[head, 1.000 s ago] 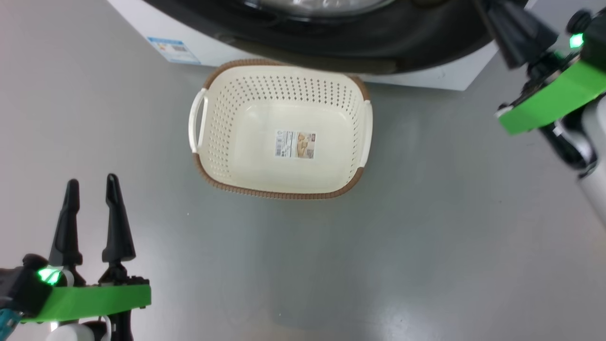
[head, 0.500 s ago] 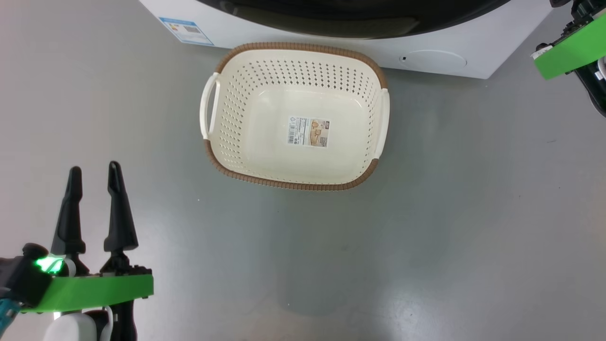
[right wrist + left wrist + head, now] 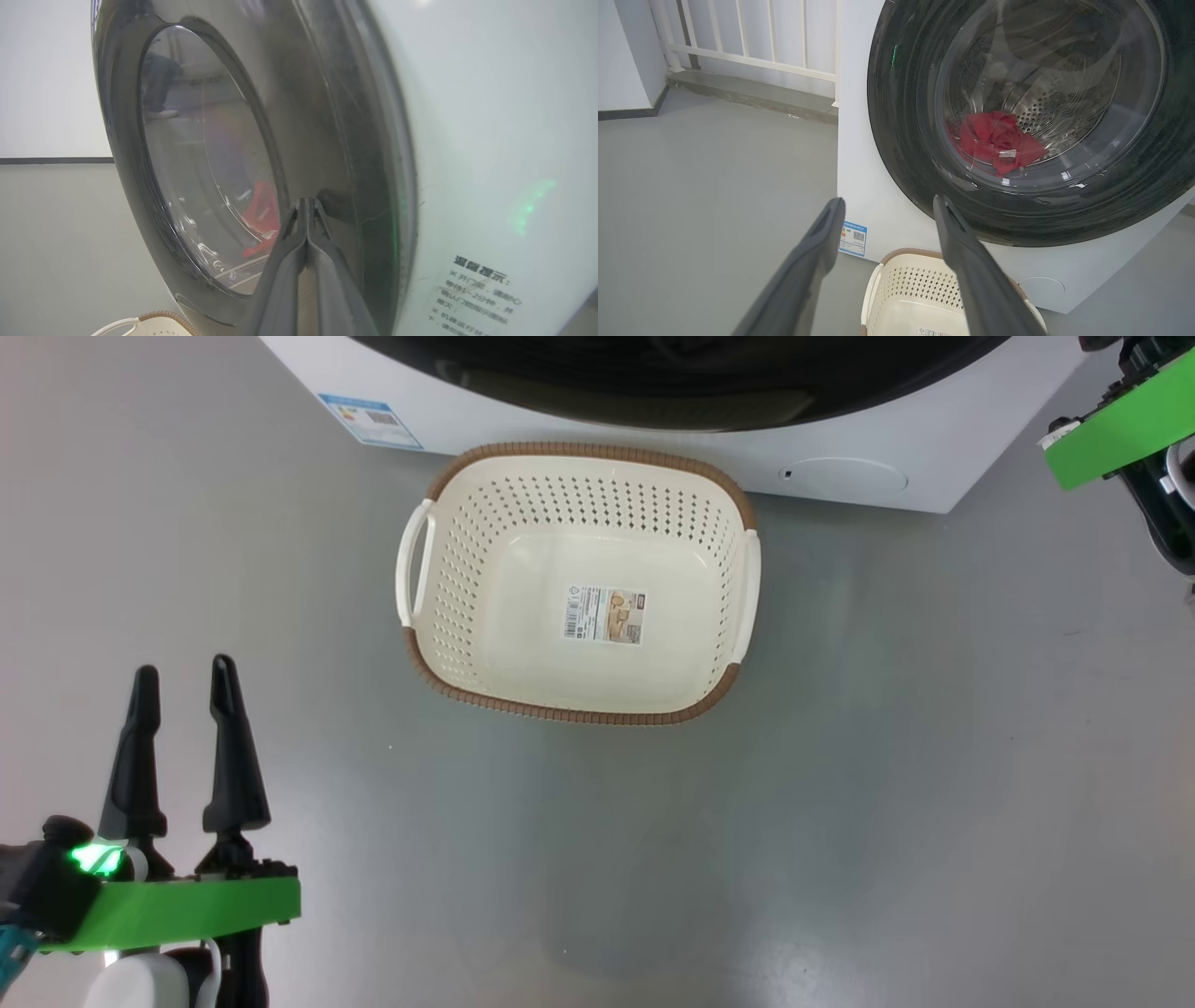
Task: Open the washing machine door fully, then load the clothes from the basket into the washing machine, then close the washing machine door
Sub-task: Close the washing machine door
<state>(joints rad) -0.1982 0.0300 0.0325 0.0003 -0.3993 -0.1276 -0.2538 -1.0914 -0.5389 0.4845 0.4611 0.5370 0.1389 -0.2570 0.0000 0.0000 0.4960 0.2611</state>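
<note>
Two fingers of my left gripper (image 3: 183, 667) stood apart; my right gripper (image 3: 306, 201), pinched together, hung beside the round glossy black door (image 3: 901, 140), shut on the white box-shaped washing machine (image 3: 934, 439) with bright red clothes (image 3: 994, 140) inside; the cream perforated plastic basket (image 3: 579, 450) stood before it.

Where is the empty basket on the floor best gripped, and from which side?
Probably the basket's white handle on the robot's left, from above: the basket sits upright, and that handle bows out from the wall, leaving a gap behind it.
</note>
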